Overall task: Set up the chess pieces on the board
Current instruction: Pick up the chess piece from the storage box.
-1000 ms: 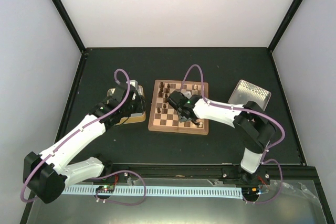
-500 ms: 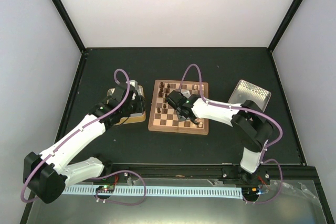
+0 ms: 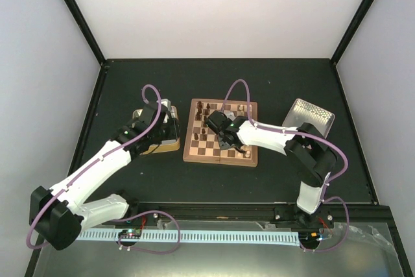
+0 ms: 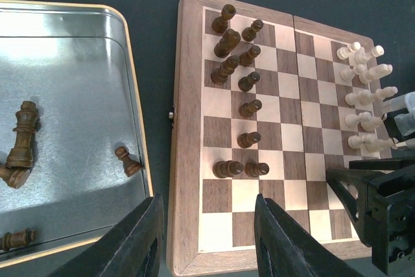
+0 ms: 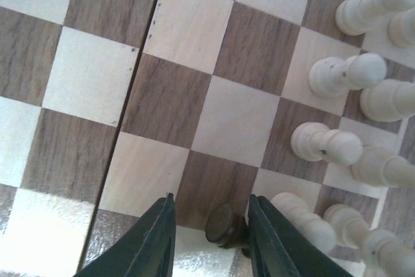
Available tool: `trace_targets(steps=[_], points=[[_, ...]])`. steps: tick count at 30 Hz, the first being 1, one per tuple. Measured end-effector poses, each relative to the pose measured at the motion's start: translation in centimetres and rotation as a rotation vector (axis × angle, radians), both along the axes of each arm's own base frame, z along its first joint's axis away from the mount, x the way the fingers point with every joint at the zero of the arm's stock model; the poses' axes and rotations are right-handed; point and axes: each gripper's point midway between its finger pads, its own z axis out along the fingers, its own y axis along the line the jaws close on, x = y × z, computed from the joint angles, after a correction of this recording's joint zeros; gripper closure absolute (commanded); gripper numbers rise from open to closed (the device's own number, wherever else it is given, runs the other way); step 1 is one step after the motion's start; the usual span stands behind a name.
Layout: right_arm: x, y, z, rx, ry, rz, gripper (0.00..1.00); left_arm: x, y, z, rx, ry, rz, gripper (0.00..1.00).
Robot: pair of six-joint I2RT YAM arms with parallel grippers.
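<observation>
The board (image 3: 220,154) lies mid-table. In the left wrist view dark brown chess pieces (image 4: 240,63) stand in its left columns and cream pieces (image 4: 366,95) along its right side. My right gripper (image 5: 211,235) hangs low over the board (image 5: 188,108) beside the cream row (image 5: 324,144). Its jaws are open, with a dark piece (image 5: 225,225) lying between them against the right finger. My left gripper (image 4: 207,244) is open and empty over the board's near-left corner (image 4: 185,225).
A yellow-rimmed tin (image 4: 65,95) left of the board holds a dark king (image 4: 23,137), a pawn (image 4: 128,161) and another dark piece (image 4: 16,239). A silvery perforated tray (image 3: 308,118) lies right of the board. The right arm (image 4: 382,205) shows over the board's right edge.
The right gripper has shifted very slightly over the board. The left arm has not visibly moved.
</observation>
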Motion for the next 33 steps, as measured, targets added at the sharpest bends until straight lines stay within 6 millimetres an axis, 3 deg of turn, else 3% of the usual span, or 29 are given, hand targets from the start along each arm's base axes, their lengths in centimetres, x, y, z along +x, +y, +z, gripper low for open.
trace_targets(steps=[4,16,24,33], points=[[-0.4,0.5,-0.1,0.030,0.025,0.003,0.72,0.0,-0.1,0.0,-0.002,0.003,-0.004,0.60],[-2.1,2.4,0.0,0.164,0.116,0.020,0.71,-0.2,-0.1,-0.1,-0.001,0.012,-0.011,0.61],[-2.2,2.3,0.0,0.152,0.119,0.040,0.69,-0.4,-0.1,-0.3,0.004,0.023,-0.016,0.60],[-1.7,1.9,-0.5,0.093,0.108,0.074,0.78,-0.4,-0.1,-0.3,0.003,0.025,-0.018,0.60]])
